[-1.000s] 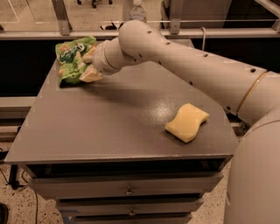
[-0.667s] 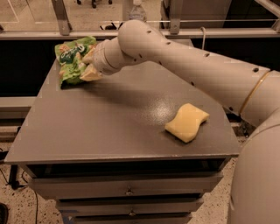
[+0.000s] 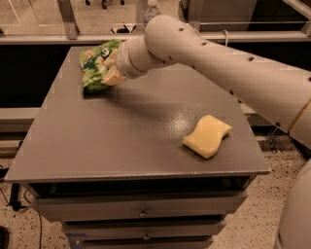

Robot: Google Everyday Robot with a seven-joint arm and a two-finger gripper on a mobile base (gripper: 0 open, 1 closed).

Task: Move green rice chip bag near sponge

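Note:
The green rice chip bag is at the far left of the grey table, crinkled and tilted, its lower edge just off the surface. My gripper is at the bag's right side, its cream-yellow fingers shut on the bag. The arm reaches in from the right across the back of the table. The pale yellow sponge lies flat near the front right, well apart from the bag.
The table has drawers below its front edge. A railing and a glass wall stand behind the table. A bottle shows behind the arm. Speckled floor lies around the table.
The gripper has moved a little to the right and up, and the green bag has come with it, away from the table's far left corner. The sponge has not moved.

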